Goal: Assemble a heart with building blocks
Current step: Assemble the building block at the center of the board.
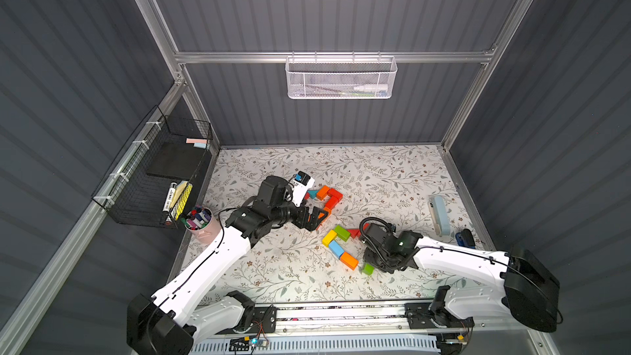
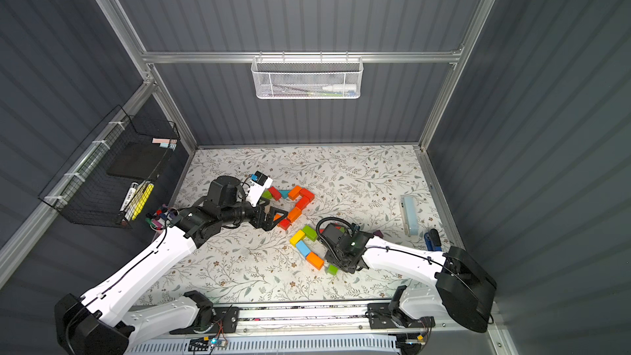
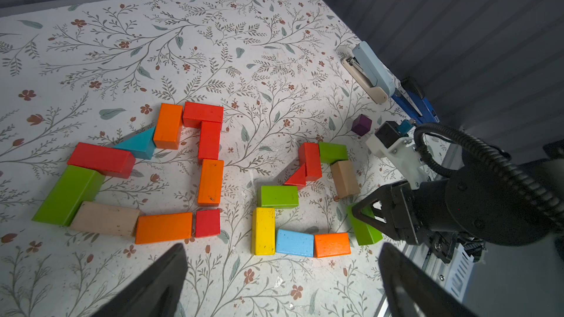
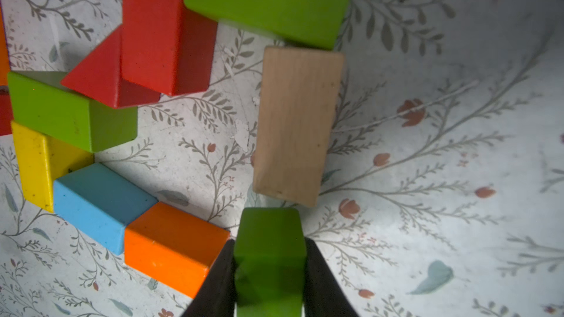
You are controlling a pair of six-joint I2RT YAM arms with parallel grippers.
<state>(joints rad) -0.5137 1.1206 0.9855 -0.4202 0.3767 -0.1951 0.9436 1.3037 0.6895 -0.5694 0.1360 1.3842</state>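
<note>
Twenty building blocks (image 3: pixel 210 182), two wire baskets (image 1: pixel 307 80)

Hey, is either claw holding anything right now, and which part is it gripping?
The right claw is shut on a green block, pinching its two opposite side faces. The left claw is open and holds nothing.

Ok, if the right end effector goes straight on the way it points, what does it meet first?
Most likely the table top, just under the green block gripped by the right end effector. Whether they touch is unclear.
</note>
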